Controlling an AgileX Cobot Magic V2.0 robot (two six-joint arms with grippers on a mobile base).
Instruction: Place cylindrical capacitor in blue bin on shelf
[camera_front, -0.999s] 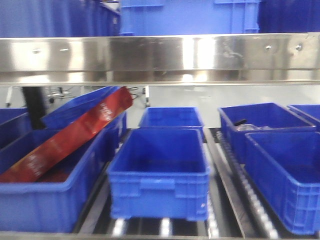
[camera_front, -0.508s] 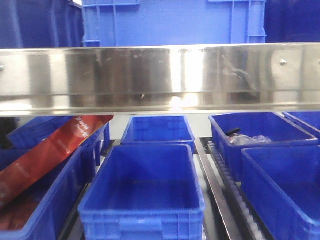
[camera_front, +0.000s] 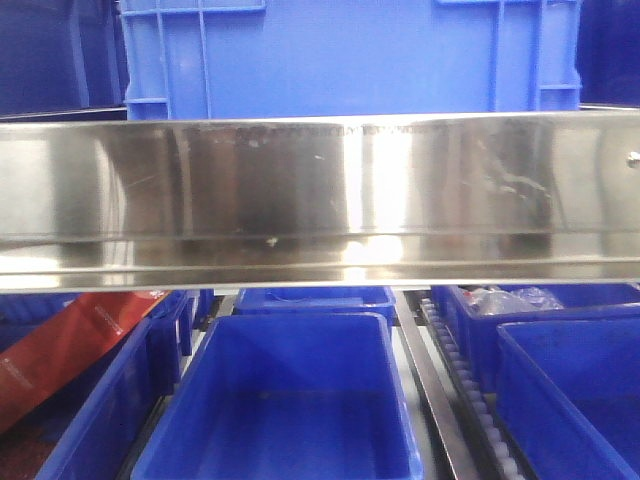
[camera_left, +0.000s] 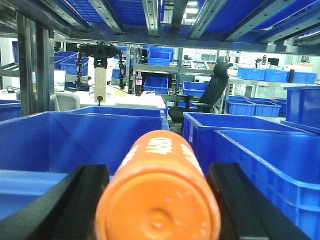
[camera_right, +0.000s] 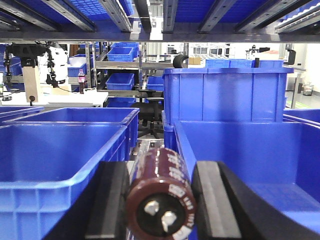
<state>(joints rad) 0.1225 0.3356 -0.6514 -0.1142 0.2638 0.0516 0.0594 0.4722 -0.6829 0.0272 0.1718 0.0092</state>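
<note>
While you line up on the shelf (camera_front: 320, 200), note that the carrying part looks done and the drop itself is not. In the right wrist view the right gripper (camera_right: 162, 202) is closed partway, its two black fingers (camera_right: 112, 200) pressed to either side of the cylindrical capacitor (camera_right: 164, 175). It is a dark maroon can with pale lettering and two metal terminals on the end facing the camera. It sits at the bottom centre of that frame, under the upper tier's rails and level with the bin rims. It seems lined up with the gap between the left bin (camera_right: 55, 155) and the right bin (camera_right: 240, 150) rather than over either one, so I judge it not yet above a bin.

Your left gripper (camera_left: 157, 200) is likewise clamped on an orange cylinder (camera_left: 160, 170) marked in white, at the bottom centre of its view with blue bins ahead.

From the front camera neither arm shows. The steel rail fills the middle band, with a large blue crate (camera_front: 350, 50) above it and an open blue bin (camera_front: 370, 400) at lower centre. A red carton (camera_front: 70, 345) leans at lower left.

What is left, by my reading: shift the capacitor over one bin, lower it, and let go.
</note>
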